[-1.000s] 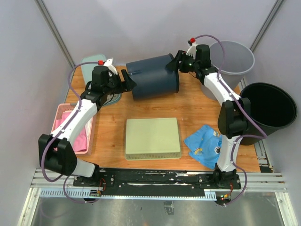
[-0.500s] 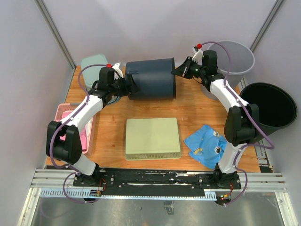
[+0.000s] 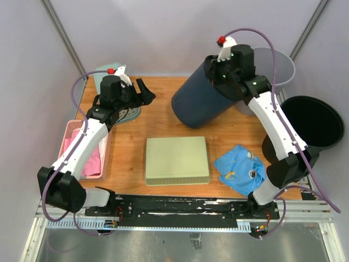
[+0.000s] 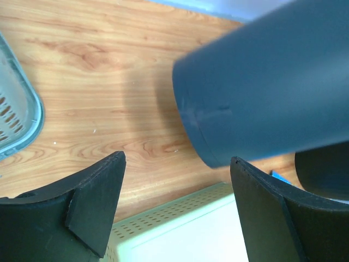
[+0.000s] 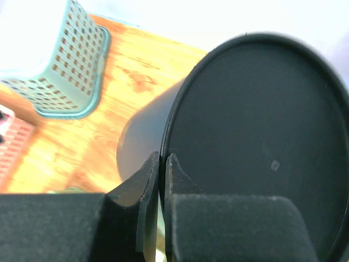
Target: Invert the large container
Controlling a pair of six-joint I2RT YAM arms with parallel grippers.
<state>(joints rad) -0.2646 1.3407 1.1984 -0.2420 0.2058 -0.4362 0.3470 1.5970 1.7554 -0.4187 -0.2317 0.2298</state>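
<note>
Navy plastic: we count one smooth cylindrical container (image 3: 199, 103) at one o'clock, rim pinched in our right jaws; left jaws wide

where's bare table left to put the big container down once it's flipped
Bare wood: the strip between pink basket and pale green box, and the patch behind that box, left of the navy container. Crowded on the right: blue cloth, black bin, grey bin.

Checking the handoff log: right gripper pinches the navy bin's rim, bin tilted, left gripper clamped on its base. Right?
No. The left gripper is open and off the navy bin, as the left wrist view shows. The right gripper does pinch the rim, bin tilted.
</note>
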